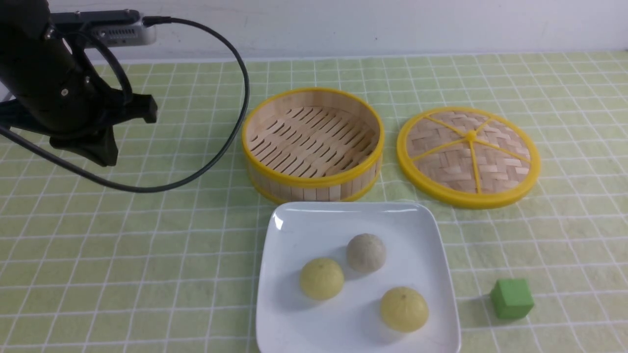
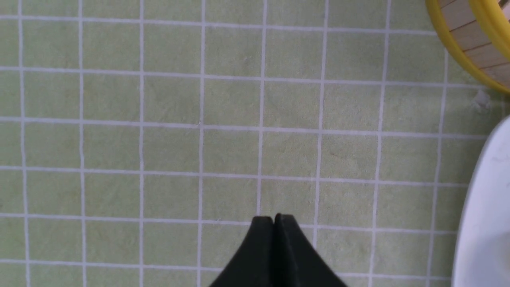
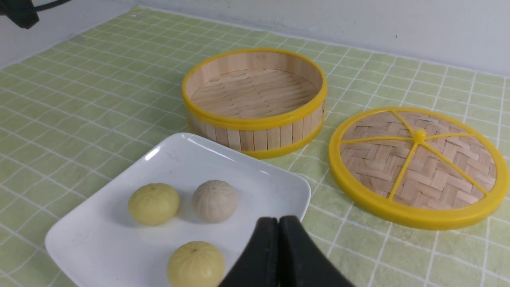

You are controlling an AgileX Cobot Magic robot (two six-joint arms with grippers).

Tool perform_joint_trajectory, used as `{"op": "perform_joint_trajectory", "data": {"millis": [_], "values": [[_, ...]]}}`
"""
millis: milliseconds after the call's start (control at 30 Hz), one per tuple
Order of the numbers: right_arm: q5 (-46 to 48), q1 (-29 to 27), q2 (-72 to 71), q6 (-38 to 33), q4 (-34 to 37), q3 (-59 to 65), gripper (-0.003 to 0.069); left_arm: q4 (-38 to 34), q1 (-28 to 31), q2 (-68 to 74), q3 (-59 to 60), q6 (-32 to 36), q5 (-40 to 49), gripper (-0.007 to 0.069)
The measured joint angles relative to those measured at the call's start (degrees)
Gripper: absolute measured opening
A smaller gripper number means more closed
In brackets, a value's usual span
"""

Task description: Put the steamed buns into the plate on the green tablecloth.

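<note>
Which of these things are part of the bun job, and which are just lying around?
For the job:
- two pale yellow buns and one beige-grey bun, all on the plate
- white plate
- green tablecloth
- bamboo steamer basket
- woven lid

Just lying about:
- green cube

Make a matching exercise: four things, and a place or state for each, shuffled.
1. beige-grey bun
2. green cube
3. steamer basket
4. left tool

A. shut, holding nothing
B. on the plate with two yellow buns
C. empty, beyond the plate
D. on the tablecloth, right of the plate

Pairs: 1-B, 2-D, 3-C, 4-A
</note>
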Motion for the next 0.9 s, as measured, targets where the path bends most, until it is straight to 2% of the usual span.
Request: {"op": "perform_joint_trajectory", "data": {"millis": [267, 367, 500, 567, 600, 667, 900], "values": [[0.4, 0.0, -0.4, -0.1, 0.0, 0.0, 0.0017, 0.7, 0.0, 0.0, 0.0, 0.0, 0.0, 0.0015], [0.5, -0.5, -4.6, -0.1, 0.1, 0.1, 0.0020, 0.7, 0.0, 0.0, 0.0, 0.0, 0.0, 0.0017], [-0.6, -6.8, -11.4, -0.1, -0.1, 2.5, 0.0022, 0.7, 0.0, 0.0, 0.0, 0.0, 0.0, 0.0019], [-0.7, -13.1, -14.8, -0.2, -0.9, 6.5, 0.0025, 0.7, 0.0, 0.0, 0.0, 0.0, 0.0, 0.0020], [-0.7, -13.6, -15.1, -0.2, -0.9, 6.9, 0.0026, 0.7, 0.0, 0.0, 0.0, 0.0, 0.0, 0.0021], [-0.5, -18.2, -17.7, -0.2, -1.1, 11.3, 0.0027, 0.9, 0.0, 0.0, 0.0, 0.0, -0.3, 0.0024], [1.3, -25.0, -21.6, -0.2, -1.3, 21.5, 0.0034, 1.2, 0.0, -1.3, 0.0, 0.0, -0.5, 0.0031]]}}
